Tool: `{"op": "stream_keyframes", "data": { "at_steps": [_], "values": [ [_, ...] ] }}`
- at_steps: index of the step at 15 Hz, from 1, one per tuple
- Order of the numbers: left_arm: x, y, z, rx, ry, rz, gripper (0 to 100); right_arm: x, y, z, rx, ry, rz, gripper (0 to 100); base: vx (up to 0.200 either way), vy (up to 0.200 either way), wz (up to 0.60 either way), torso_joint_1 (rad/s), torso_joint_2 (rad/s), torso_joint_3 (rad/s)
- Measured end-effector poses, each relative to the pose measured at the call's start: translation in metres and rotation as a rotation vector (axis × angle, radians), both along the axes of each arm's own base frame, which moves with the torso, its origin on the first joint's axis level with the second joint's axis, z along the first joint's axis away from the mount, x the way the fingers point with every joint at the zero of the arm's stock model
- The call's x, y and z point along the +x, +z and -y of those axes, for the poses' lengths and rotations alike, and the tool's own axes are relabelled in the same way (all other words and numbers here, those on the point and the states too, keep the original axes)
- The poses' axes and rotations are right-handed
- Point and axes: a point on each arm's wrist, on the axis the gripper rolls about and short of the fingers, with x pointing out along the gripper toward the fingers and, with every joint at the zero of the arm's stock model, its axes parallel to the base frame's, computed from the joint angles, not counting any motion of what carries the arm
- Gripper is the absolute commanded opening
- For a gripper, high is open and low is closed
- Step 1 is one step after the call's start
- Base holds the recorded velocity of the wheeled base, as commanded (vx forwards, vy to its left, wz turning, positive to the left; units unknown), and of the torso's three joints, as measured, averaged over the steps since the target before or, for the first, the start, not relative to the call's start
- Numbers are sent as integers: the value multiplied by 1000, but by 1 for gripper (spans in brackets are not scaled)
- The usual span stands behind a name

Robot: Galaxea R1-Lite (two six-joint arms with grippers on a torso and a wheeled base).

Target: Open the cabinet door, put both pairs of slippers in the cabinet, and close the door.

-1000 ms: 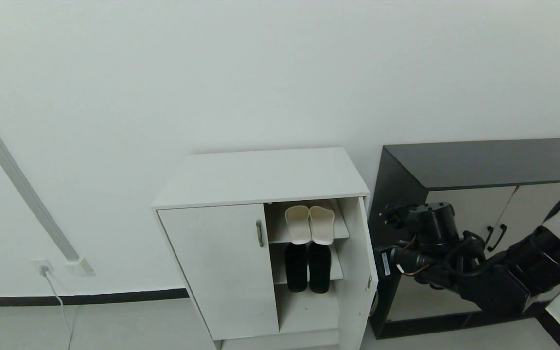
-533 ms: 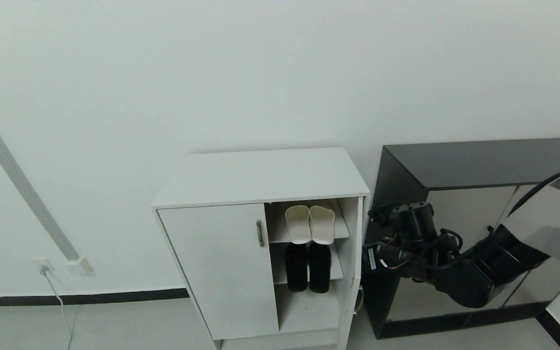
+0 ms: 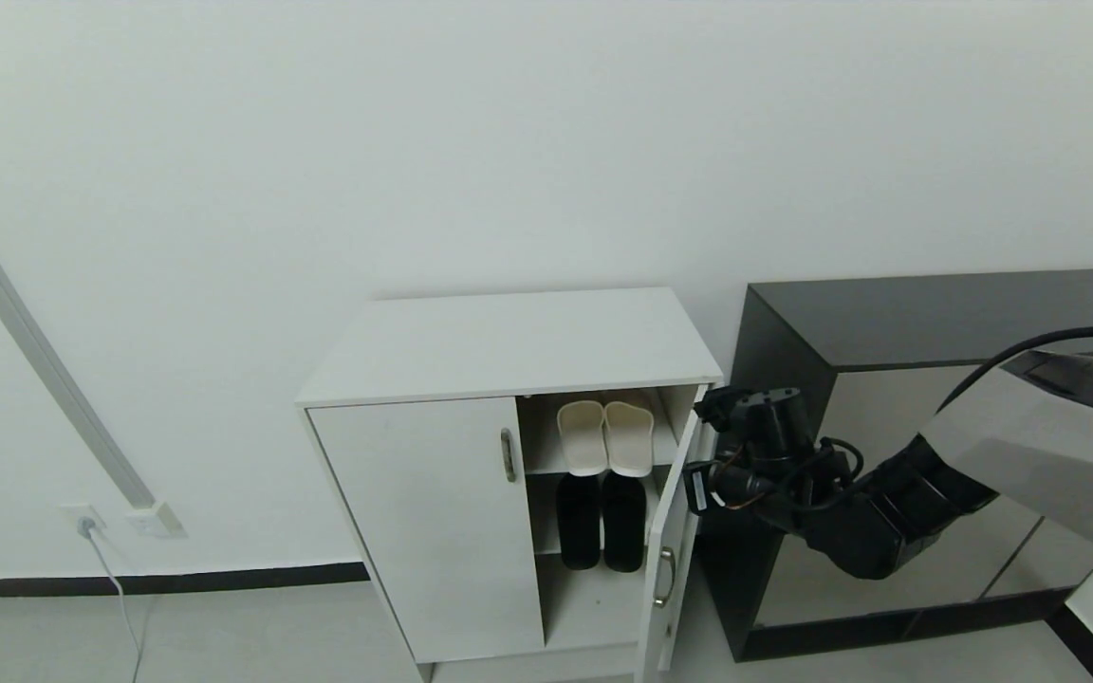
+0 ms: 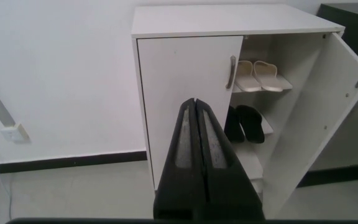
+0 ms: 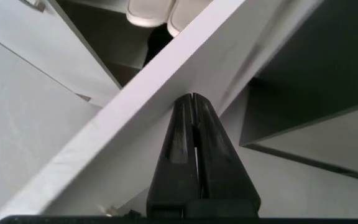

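The cabinet's right door (image 3: 672,517) stands partly open, its outer face at the tip of the right gripper (image 5: 194,98), which is closed and empty. Inside the white cabinet (image 3: 509,346) are 2 pairs: white slippers (image 3: 604,436) on the upper shelf and black slippers (image 3: 602,520) below. The left gripper (image 4: 195,102), also closed and empty, hangs before the shut left door (image 3: 433,522). A black cabinet (image 3: 935,313) stands alongside, against the white wall (image 3: 509,142).

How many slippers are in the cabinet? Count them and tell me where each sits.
4. Two cream slippers lie side by side on the upper shelf; two black slippers likewise on the shelf below. The closed left door may hide others.
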Motion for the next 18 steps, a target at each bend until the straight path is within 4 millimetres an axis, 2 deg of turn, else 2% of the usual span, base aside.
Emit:
{"op": "stream_keyframes", "data": {
  "at_steps": [7,13,18],
  "values": [
    [0,0,0,4,0,0,0,17,-6,-13,66,-12,37,0,0,0,0,0,0,0],
    [0,0,0,4,0,0,0,45,-15,-29,108,-12,99,0,0,0,0,0,0,0],
    [0,0,0,4,0,0,0,58,-23,-36,119,-11,118,0,0,0,0,0,0,0]
  ]
}}
